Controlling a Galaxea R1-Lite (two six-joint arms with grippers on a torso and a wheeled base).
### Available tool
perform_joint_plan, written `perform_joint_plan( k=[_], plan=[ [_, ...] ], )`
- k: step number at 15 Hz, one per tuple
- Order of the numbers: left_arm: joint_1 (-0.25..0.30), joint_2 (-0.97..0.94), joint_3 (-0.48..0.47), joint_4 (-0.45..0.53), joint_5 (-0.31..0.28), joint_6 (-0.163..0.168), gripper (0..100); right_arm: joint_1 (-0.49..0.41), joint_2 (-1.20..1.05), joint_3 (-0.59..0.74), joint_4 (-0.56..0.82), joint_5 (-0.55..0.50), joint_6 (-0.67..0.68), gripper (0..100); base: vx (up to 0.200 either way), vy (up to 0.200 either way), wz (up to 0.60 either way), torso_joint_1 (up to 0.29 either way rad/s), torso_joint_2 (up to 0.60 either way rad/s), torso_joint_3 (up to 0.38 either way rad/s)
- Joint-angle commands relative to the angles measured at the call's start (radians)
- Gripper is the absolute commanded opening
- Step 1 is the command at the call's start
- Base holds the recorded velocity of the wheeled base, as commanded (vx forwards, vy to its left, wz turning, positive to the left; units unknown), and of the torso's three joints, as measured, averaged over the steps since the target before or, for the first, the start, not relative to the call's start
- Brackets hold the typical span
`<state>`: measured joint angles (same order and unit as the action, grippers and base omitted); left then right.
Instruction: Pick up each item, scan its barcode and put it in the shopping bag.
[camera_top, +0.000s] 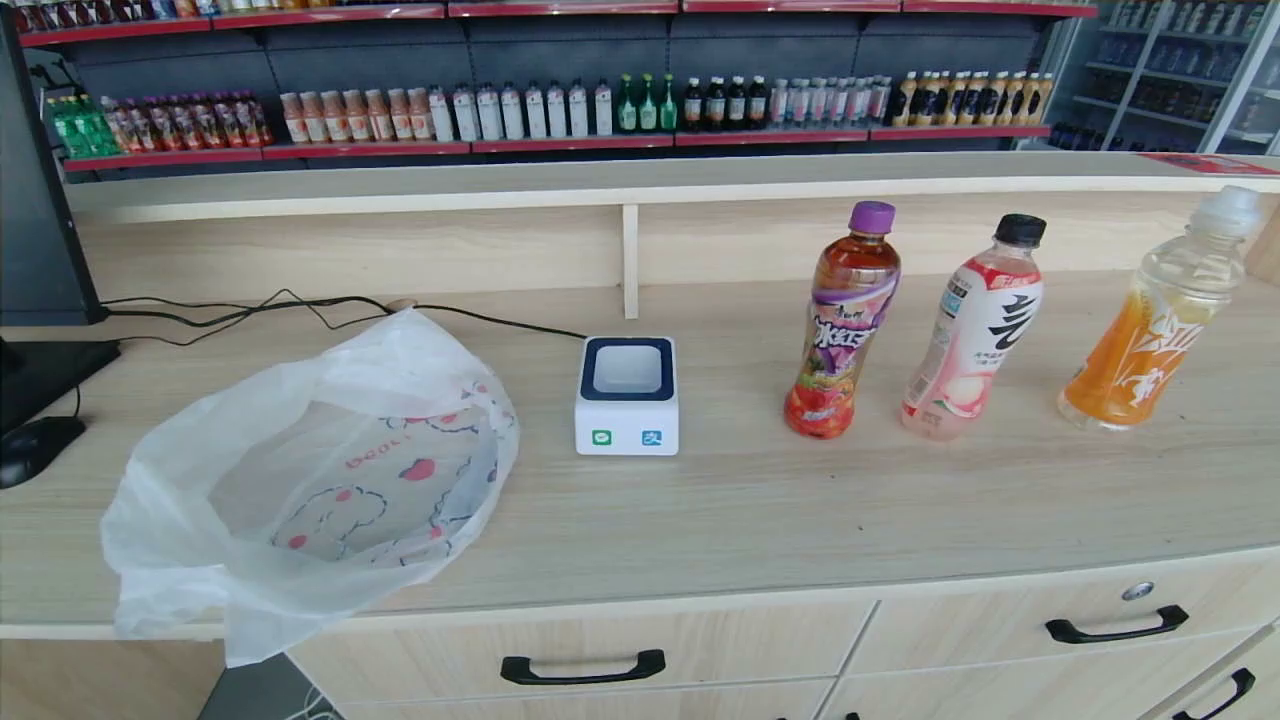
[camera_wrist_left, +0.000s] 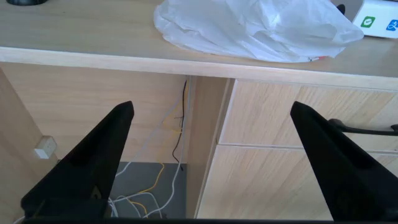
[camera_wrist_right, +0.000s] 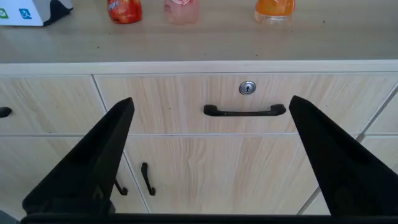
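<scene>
Left claw (camera_wrist_left: 211, 107) and right claw (camera_wrist_right: 211, 102): both spread apart, empty, hanging below the tabletop (camera_top: 760, 510) and facing the drawers (camera_wrist_right: 180, 109). I judge the first pick not yet begun. The purple-capped bottle (camera_top: 845, 320), black-capped bottle (camera_top: 975, 330) and orange bottle (camera_top: 1160, 320) stand right of the scanner (camera_top: 627, 395); the shopping bag (camera_top: 310, 480) lies open at left. Next: lift the right claw over the near edge to the purple-capped bottle. Bare tabletop lies in front of the bottles.

shopping bag (camera_top: 310, 480) left | scanner (camera_top: 627, 394) centre | 3 bottles (camera_top: 965, 330) right
</scene>
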<state>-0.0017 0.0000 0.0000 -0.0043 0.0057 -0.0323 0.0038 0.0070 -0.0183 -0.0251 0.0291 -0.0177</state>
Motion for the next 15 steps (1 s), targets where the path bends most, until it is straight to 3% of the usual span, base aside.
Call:
perform_joint_plan(
  k=[1,3,4,6,9,10,12,14,15],
  plan=[
    [0.0,0.002,0.0,0.0,0.0,0.0,100,0.035,0.159,-0.132,-0.041,0.031,-0.021,100,0.0,0.0,0.0,0.0,0.0,0.0],
    [0.0,0.0,0.0,0.0,0.0,0.0,100,0.082,0.375,-0.23,-0.188,0.029,-0.004,100,0.0,0.0,0.0,0.0,0.0,0.0],
    [0.0,0.0,0.0,0.0,0.0,0.0,100,0.093,0.501,-0.242,-0.343,0.031,-0.004,100,0.0,0.0,0.0,0.0,0.0,0.0],
    [0.0,0.002,0.0,0.0,0.0,0.0,100,0.093,0.766,-0.246,-0.719,0.029,-0.001,100,0.0,0.0,0.0,0.0,0.0,0.0],
    [0.0,0.0,0.0,0.0,0.0,0.0,100,0.102,1.26,-0.319,-1.415,0.028,0.001,100,0.0,0.0,0.0,0.0,0.0,0.0],
    [0.0,0.002,0.0,0.0,0.0,0.0,100,0.113,1.361,-0.376,-1.54,0.026,-0.001,100,0.0,0.0,0.0,0.0,0.0,0.0],
    [0.002,0.0,0.0,0.0,0.0,0.0,100,0.214,1.43,-0.443,-1.546,-0.049,-0.01,100,0.0,0.0,0.0,0.0,0.0,0.0],
    [0.0,0.002,0.0,0.0,0.0,0.0,100,0.392,1.472,-0.47,-1.546,-0.181,-0.038,100,0.0,0.0,0.0,0.0,0.0,0.0],
    [0.0,0.0,0.0,0.0,0.0,0.0,100,0.426,1.476,-0.47,-1.546,-0.199,-0.047,100,0.0,0.0,0.0,0.0,0.0,0.0]
  ],
)
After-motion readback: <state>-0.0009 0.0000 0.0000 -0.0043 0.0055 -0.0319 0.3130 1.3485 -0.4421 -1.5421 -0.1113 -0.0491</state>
